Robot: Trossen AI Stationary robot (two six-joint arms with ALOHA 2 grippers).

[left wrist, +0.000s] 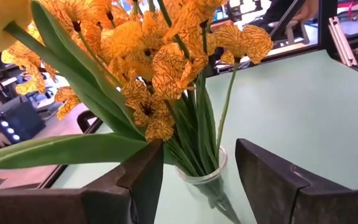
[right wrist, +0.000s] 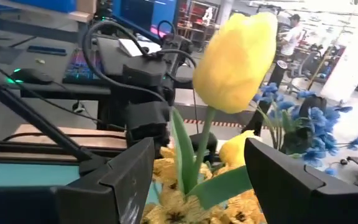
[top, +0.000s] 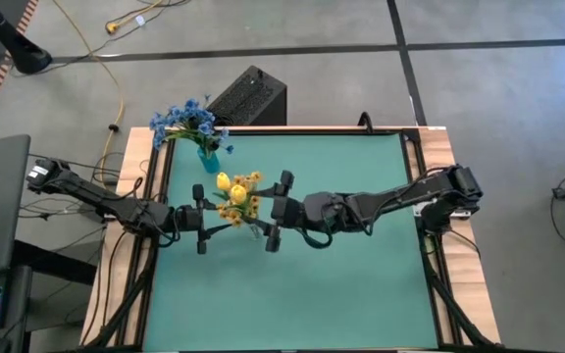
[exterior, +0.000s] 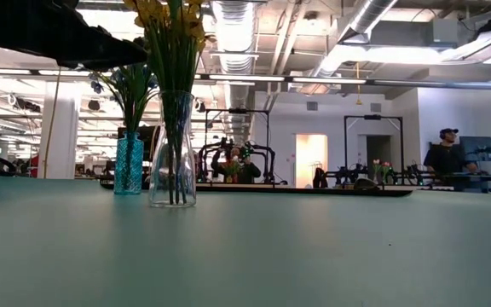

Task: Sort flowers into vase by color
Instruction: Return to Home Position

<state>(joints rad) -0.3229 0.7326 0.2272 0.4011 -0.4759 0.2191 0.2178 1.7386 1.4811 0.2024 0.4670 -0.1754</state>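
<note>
yellow flowers (top: 235, 192), small-blossom sprays and bud stems, bunched together in the clear vase (exterior: 173, 158), upright on the green bench (top: 361, 284). set right in the gap between the left jaws and the right jaws, the two pairs facing each other across the bouquet.

past the left jaws: orange-yellow blossoms and long green leaves rising from the vase rim, centred just ahead of the opening, touched by neither side of it. left jaws about half open, gripping nothing.

past the right jaws: one large yellow bud (right wrist: 235, 62) on its stalk straight ahead, midway between the two sides, leaves and smaller blossoms below it. right jaws likewise part open, nothing held.

blue flowers (top: 186, 120) in the teal vase (top: 208, 157), near the far edge of the bench, close beyond the left jaws' far side and farther from the right jaws, apart from the clear vase.

left arm (top: 96, 196) reaching in from one side of the bench, right arm (top: 390, 201) from the other, both stretched toward the bouquet.

in the room behind the bench, a person (exterior: 446, 153) standing at a distant workstation.
</note>
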